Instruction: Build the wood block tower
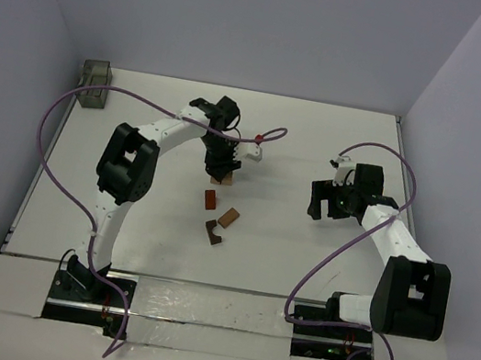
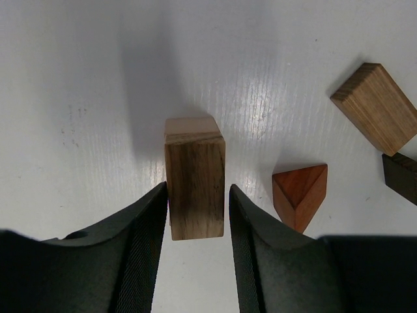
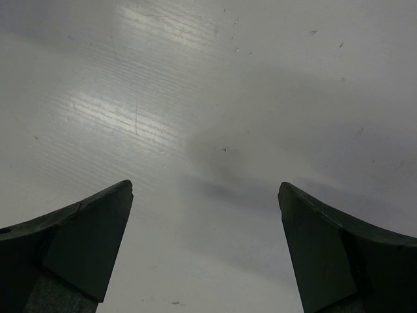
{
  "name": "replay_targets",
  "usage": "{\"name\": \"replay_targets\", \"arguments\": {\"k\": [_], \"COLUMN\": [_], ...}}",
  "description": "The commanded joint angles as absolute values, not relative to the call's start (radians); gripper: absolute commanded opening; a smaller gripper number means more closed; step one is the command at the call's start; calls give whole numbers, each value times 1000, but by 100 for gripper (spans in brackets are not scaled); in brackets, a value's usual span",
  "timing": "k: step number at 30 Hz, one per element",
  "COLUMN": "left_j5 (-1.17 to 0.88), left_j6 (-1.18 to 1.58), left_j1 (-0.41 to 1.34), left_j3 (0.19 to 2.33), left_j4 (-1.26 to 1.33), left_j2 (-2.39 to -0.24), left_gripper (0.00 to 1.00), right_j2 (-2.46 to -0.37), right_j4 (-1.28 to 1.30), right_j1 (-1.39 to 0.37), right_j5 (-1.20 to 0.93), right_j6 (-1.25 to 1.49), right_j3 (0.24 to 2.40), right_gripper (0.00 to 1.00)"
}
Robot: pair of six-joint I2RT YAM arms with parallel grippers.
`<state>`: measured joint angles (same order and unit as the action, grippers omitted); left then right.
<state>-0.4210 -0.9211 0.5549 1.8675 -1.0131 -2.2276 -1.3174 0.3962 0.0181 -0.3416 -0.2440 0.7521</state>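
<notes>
The left claw (image 1: 220, 167) lets go of an upright tan block (image 2: 195, 182) standing on the table (image 2: 71, 98). Just in front of that block lie a red wedge (image 2: 300, 194), then a second tan block (image 2: 374, 107); well right, the right claw (image 3: 205, 188) gapes wide, empty.

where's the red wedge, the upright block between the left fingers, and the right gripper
red wedge (image 2: 305, 187): left wrist view, middle of its lit face
upright block (image 2: 194, 182): left wrist view, middle of its front face
right gripper (image 3: 205, 188): right wrist view, midway between the fingertips
</notes>
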Motion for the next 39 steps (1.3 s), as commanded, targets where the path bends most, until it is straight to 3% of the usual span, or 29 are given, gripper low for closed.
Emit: {"name": "replay_targets", "arguments": {"k": [1, 5, 9, 15, 20, 30, 34, 36, 39], "left_j5": [-428, -428, -424, -414, -495, -745, -831, -854, -861], "left_j6": [-931, -936, -936, -927, -893, -749, -638, -539, -418], "left_j1": [555, 554, 554, 552, 505, 312, 216, 155, 83], "left_j3": [1864, 1861, 1876, 1962, 1962, 1538, 1355, 1264, 1173], "left_j4": [-1010, -1014, -1017, -1056, -1045, -897, -760, -659, -564], "left_j2": [-2225, -2214, -2176, -2063, -1890, -1574, -1439, -1364, -1283], "left_gripper": [51, 71, 86, 99, 99, 99, 99, 99, 99], "right_j2": [-1323, -1321, -1319, -1294, -1254, -1229, -1228, -1246, -1280], "right_j4": [368, 368, 368, 371, 411, 598, 573, 537, 521], "right_j1": [25, 25, 25, 16, -43, -202, -312, -459, -605], "right_j5": [-353, -354, -357, -384, -412, -539, -534, -454, -372], "right_j6": [-238, -233, -235, -255, -346, -637, -568, -425, -264], "right_j3": [798, 798, 798, 794, 795, 944, 967, 976, 990], "right_gripper": [100, 100, 100, 100, 100, 100, 100, 99, 93]}}
